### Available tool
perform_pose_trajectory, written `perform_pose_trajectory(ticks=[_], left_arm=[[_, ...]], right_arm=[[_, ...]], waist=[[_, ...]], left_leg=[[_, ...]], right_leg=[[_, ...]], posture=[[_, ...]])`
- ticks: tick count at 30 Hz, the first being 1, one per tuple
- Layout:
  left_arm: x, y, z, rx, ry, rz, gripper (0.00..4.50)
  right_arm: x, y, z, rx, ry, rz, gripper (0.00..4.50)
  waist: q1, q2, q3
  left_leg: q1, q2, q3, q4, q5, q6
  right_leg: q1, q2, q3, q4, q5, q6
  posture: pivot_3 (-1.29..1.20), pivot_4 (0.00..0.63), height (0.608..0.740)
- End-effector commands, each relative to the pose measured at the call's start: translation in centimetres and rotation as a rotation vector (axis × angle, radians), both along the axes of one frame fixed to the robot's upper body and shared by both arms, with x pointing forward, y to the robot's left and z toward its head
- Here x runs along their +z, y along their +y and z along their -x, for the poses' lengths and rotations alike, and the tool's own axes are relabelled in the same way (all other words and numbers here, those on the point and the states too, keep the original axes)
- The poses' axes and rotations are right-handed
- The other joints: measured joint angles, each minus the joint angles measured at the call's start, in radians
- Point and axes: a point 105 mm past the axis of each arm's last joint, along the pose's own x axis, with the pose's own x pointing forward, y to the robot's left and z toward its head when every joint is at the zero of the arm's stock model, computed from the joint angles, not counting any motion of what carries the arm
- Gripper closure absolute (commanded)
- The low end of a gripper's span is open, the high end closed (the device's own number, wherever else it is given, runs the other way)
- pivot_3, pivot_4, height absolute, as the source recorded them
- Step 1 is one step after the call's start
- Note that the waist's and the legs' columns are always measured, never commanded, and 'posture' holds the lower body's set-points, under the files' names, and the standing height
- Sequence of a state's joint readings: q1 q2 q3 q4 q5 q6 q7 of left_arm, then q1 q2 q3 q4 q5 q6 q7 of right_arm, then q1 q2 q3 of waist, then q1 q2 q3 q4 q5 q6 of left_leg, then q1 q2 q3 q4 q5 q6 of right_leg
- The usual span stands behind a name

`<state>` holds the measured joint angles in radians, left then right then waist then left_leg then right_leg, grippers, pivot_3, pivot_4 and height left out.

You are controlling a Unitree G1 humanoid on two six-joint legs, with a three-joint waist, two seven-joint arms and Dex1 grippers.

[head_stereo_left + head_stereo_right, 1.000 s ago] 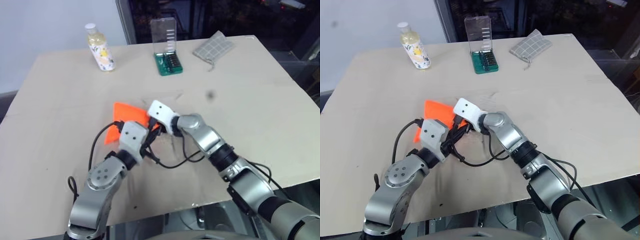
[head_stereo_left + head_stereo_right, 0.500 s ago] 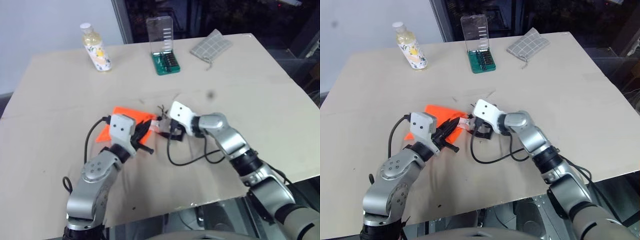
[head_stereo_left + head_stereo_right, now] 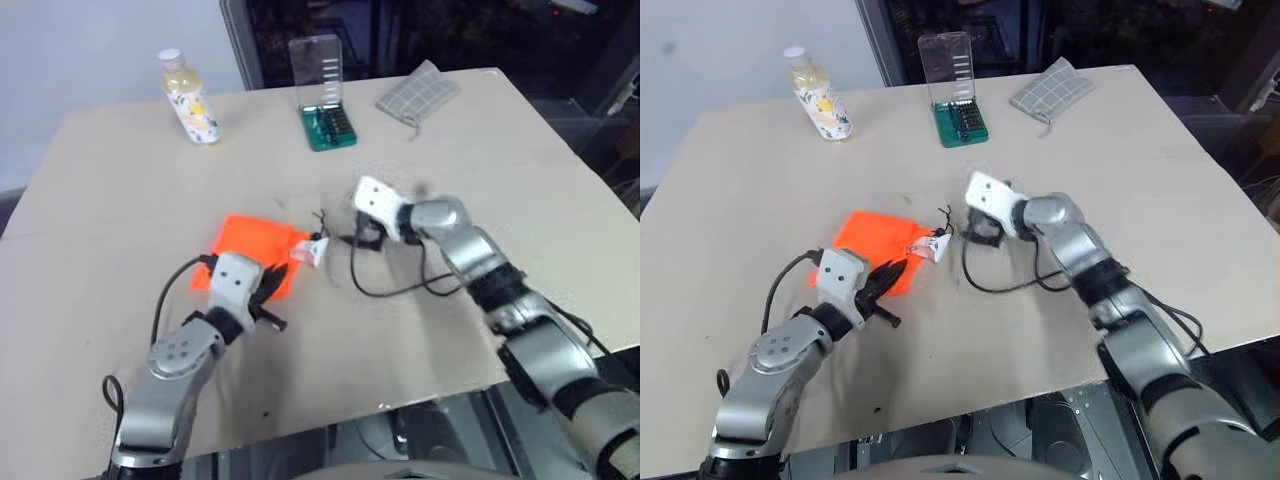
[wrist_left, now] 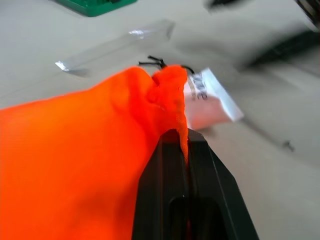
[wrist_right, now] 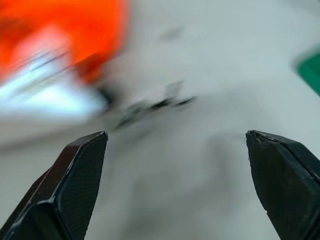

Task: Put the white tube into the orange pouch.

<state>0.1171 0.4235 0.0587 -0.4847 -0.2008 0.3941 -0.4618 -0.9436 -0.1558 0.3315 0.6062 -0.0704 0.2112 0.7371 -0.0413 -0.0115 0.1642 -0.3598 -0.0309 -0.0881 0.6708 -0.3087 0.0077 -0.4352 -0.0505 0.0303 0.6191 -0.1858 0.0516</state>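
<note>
The left end effector (image 4: pixel 186 165) is pressed together, pinching the mouth edge of the orange pouch (image 3: pixel 255 252). Its wrist view shows the white tube (image 4: pixel 210 102) poking crimped end out of that mouth; the eye views give just a white tip. The right end effector (image 5: pixel 177 182), fingers spread wide, hangs just right of the pouch. Far across the worktop (image 3: pixel 500 170) stand a yellowish bottle (image 3: pixel 190 97), a green bit case (image 3: pixel 328 110) and a grey checked pouch (image 3: pixel 418 92).

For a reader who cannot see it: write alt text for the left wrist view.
The left gripper is shut on the rim of the orange pouch, and the white tube sticks out of the pouch's mouth, crimped end outward. Behind them lies a pale table with a strip of clear plastic.
</note>
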Motion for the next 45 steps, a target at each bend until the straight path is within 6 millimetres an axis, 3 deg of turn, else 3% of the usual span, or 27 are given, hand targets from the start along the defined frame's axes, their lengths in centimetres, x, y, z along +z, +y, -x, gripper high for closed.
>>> perform_pose_trajectory(ticks=[1, 5, 12, 16, 21, 25, 31, 36, 39, 43, 45], left_arm=[[0.8, -0.2, -0.2, 0.006, -0.048, 0.006, 4.50], [1.9, 0.2, -0.6, 0.065, -0.082, 0.053, 4.50], [2.1, -0.5, -0.2, 0.059, -0.087, 0.069, 4.50], [2.4, -1.2, -0.1, 0.019, -0.100, 0.067, 4.50], [2.9, -3.4, 0.4, -0.099, -0.125, 0.035, 4.50], [2.9, -4.6, 1.2, -0.160, -0.123, 0.035, 4.50], [1.3, -3.8, 1.9, -0.143, -0.081, -0.019, 4.50], [0.3, -2.5, 1.5, -0.081, -0.066, -0.052, 4.50], [0.1, -2.1, 1.2, -0.060, -0.068, -0.060, 4.50], [-0.1, -2.0, 1.3, -0.056, -0.067, -0.068, 4.50], [-0.2, -2.0, 1.3, -0.057, -0.068, -0.071, 4.50]], right_arm=[[0.2, -0.1, -0.4, 0.007, -0.029, -0.020, 0.03], [-0.5, -1.4, 0.3, 0.064, -0.093, 0.111, 0.03], [-1.1, -1.0, 2.0, 0.138, -0.062, 0.220, 0.03], [-0.8, 1.1, 2.6, 0.166, -0.058, 0.219, 0.03], [1.6, 5.0, 2.6, 0.166, -0.102, 0.158, 0.03], [1.8, 6.0, 2.9, 0.170, -0.097, 0.145, 0.03], [0.5, 3.4, 2.6, 0.164, -0.085, 0.182, 0.03], [0.0, -0.7, 2.0, 0.145, -0.060, 0.239, 0.03], [0.4, -3.1, 1.1, 0.039, 0.019, 0.146, 0.03], [0.5, -3.6, 0.9, -0.034, 0.110, 0.024, 0.03], [1.0, -2.3, 0.6, -0.093, 0.155, -0.110, 0.03]], waist=[[0.007, 0.000, 0.000], [0.019, 0.000, 0.000], [0.000, 0.000, 0.000], [0.000, 0.000, 0.000], [-0.001, 0.000, 0.000], [0.007, 0.000, 0.000], [0.008, 0.000, 0.000], [0.004, 0.000, 0.000], [0.000, 0.000, 0.000], [0.001, -0.001, 0.000], [-0.001, -0.001, 0.000]], left_leg=[[-0.001, 0.000, -0.001, 0.000, 0.000, 0.000], [-0.003, -0.002, -0.001, 0.001, 0.000, 0.001], [-0.003, 0.000, 0.002, 0.000, 0.000, 0.001], [-0.002, 0.000, 0.003, 0.000, 0.000, 0.000], [-0.002, 0.000, 0.002, 0.001, 0.000, 0.000], [-0.003, 0.000, 0.002, 0.000, 0.001, -0.001], [-0.004, -0.001, 0.002, 0.000, 0.000, 0.000], [-0.004, -0.001, 0.002, 0.000, 0.000, 0.000], [-0.003, -0.001, 0.003, 0.000, 0.001, 0.000], [-0.003, -0.001, 0.003, 0.000, 0.000, 0.000], [-0.003, 0.000, 0.003, 0.000, 0.000, 0.000]], right_leg=[[0.000, 0.000, 0.000, -0.001, 0.000, 0.000], [0.000, -0.004, -0.002, -0.003, 0.000, 0.000], [-0.004, -0.002, -0.001, 0.001, 0.000, 0.000], [-0.004, -0.002, 0.000, 0.003, 0.000, 0.000], [-0.005, -0.002, 0.000, 0.006, 0.000, 0.000], [-0.005, -0.002, 0.000, 0.005, 0.000, 0.000], [-0.005, -0.004, -0.002, 0.002, 0.000, 0.000], [-0.005, -0.002, -0.002, 0.003, 0.000, 0.000], [-0.005, -0.002, -0.002, 0.004, 0.000, 0.000], [-0.005, -0.002, -0.001, 0.004, 0.000, 0.000], [-0.005, -0.002, -0.001, 0.004, 0.000, 0.000]], posture=[[0.00, 0.150, 0.740], [0.00, 0.150, 0.740], [0.00, 0.150, 0.740], [0.00, 0.150, 0.740], [0.00, 0.150, 0.740], [0.00, 0.150, 0.740], [0.00, 0.150, 0.740], [0.00, 0.150, 0.740], [0.00, 0.150, 0.740], [0.00, 0.150, 0.740], [0.00, 0.150, 0.740]])
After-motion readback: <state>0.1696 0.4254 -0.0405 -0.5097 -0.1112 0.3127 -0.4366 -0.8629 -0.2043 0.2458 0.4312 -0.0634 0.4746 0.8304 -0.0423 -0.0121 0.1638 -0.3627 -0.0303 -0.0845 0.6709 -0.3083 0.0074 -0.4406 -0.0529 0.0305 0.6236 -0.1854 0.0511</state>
